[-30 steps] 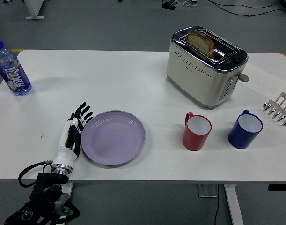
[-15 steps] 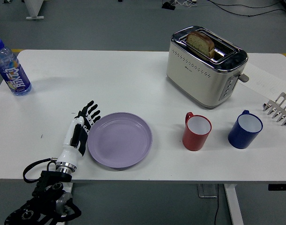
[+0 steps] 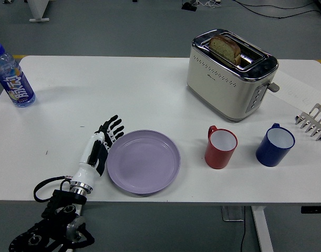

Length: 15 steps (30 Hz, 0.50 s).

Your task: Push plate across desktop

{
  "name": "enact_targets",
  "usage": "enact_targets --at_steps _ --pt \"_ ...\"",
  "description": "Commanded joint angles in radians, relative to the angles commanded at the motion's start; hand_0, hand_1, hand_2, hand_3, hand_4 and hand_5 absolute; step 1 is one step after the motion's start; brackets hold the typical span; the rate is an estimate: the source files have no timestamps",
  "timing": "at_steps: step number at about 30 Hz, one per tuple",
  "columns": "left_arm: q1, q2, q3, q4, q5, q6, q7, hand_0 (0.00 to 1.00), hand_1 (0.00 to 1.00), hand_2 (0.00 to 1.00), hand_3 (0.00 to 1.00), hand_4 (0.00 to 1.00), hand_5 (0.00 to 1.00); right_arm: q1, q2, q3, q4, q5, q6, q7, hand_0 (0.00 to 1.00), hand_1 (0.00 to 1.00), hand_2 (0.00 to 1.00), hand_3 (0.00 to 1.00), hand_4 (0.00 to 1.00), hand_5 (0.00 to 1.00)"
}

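The lilac plate (image 3: 143, 161) has slid to the right along the front edge of the white surface (image 3: 123, 89) over the last second, carried by the robot's left hand (image 3: 100, 147), which has followed it and is pressed flat against its left rim. The shift closes part of the gap to the red mug (image 3: 220, 147), which stands just to the plate's right, with the blue mug (image 3: 275, 144) beyond it; the push looks well under way, though little free room remains before plate and red mug meet. The fingers (image 3: 112, 129) are straight and slightly fanned, pointing away from the robot; they grip nothing, and only the edge of the hand bears on the rim. The plate now lies near the front edge, left of the middle. A toaster (image 3: 231, 73) holding a slice of bread (image 3: 225, 48) stands toward the back right, a water bottle (image 3: 12, 77) at the back left corner, and a metal rack (image 3: 313, 122) at the right edge. The right hand is out of view.
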State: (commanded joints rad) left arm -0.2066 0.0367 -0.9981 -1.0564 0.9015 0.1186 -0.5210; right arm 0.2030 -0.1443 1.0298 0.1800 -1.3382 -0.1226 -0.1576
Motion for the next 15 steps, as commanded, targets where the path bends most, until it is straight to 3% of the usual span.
enact_targets --at_steps 15 --pt "-0.002 -0.002 0.006 -0.005 -0.001 -0.006 0.001 0.831 0.877 0.908 0.904 0.595 0.998 0.001 0.0 0.0 0.0 -0.003 0.001 0.0 0.639 0.614 0.665 0.603 0.195 0.092"
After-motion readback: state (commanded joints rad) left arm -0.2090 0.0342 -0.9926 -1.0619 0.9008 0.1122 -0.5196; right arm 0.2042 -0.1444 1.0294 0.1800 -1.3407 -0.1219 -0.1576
